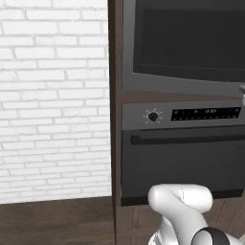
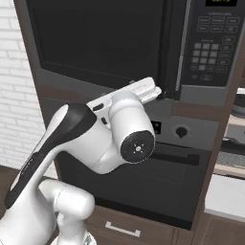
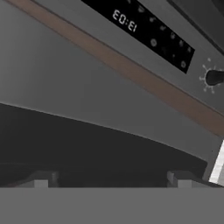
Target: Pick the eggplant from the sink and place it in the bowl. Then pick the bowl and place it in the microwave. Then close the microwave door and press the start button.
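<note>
Risks, judged from this moment:
- Microwave (image 2: 201,93): the door (image 2: 100,38) still stands slightly ajar, its free right side out from the front, so it is not latched. If it stays ajar, a start press would probably do nothing, or a brush from the arm could swing it out further.
- Oven (image 2: 158,177): it sits just below the tool, with its own display (image 3: 131,24) and knob (image 2: 181,131). Both fall in the hand view, so the tool could drift down and hit oven controls instead of the microwave's.
- Keypad (image 2: 210,50): the keys are small and close together, and I cannot tell which one is start. With the jaws spread wide, a finger tip could land on a neighbouring key, or the two tips could straddle the key and miss it. Narrowing the jaws first would likely give a cleaner single contact.
- Whether the bowl sits behind the dark glass cannot be told.

Positions relative to the tool:
- Tool (image 3: 109,181): jaws wide apart, nothing between them.
- Door: directly ahead of the tool and very near. The tool points at the lower grey rail of the door frame, near its hinge-free corner; contact or a small gap cannot be told.
- Wood strip (image 3: 131,72): just below the tool, between microwave and oven.
- Keypad: above the tool and off to its right, near but not within touch. Reaching it calls for a move up and across.
</note>
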